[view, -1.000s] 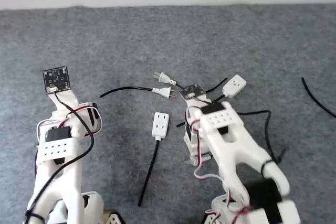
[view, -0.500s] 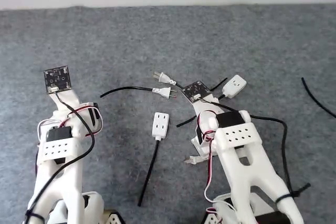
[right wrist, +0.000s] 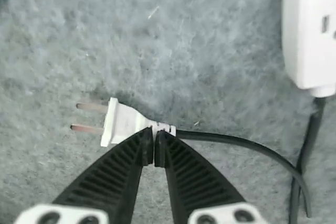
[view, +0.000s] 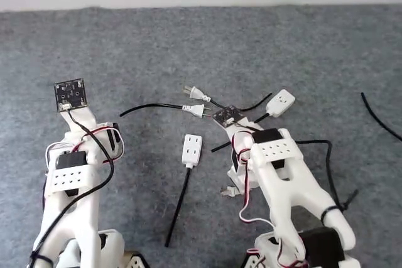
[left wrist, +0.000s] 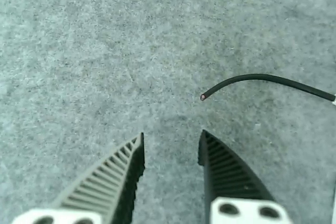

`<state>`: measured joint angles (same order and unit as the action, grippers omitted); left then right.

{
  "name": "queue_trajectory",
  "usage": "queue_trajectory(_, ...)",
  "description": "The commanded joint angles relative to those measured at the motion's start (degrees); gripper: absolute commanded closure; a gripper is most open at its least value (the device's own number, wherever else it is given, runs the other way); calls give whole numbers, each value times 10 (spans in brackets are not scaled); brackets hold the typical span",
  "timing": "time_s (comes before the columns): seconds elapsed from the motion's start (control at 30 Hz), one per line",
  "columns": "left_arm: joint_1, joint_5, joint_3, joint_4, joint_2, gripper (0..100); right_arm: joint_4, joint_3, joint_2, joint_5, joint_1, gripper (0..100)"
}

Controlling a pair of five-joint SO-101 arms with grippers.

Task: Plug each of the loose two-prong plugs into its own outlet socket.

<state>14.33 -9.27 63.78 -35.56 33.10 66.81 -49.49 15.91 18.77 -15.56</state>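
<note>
Plug (right wrist: 123, 121) just beside right end effector (right wrist: 154, 145)

Over the last second the right arm (view: 276, 155) swung out to its right and drew back, then returned, its wrist board (view: 226, 115) ending slightly left of its start, and the black cable (view: 314, 142) draped over it shifted.

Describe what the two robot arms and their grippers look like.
The left arm and right arm are white, blocky plastic with rows of small holes, black motor housings, and looping red, white and black wires. Each has a small black square board at its wrist. The left gripper and right gripper have black, ribbed, wedge-shaped fingers on white mounts.
</note>
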Motion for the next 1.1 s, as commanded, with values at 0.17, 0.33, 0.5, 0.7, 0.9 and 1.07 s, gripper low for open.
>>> queue_trajectory(0.17, -4, -2, -2, 13, 11, 833, 21, 4, -30, 44, 8, 990)
queue_trajectory(0.33, -4, -2, -2, 13, 11, 833, 26, 4, -52, 63, 8, 990)
queue_trajectory(0.5, -4, -2, -2, 13, 11, 833, 11, 14, -43, 32, 8, 990)
queue_trajectory(0.7, -4, -2, -2, 13, 11, 833, -29, 33, 31, -146, 51, 987)
queue_trajectory(0.9, -4, -2, -2, 13, 11, 833, -23, 19, 92, -291, 70, 987)
queue_trajectory(1.07, -4, -2, -2, 13, 11, 833, -18, 2, 81, -243, 69, 986)
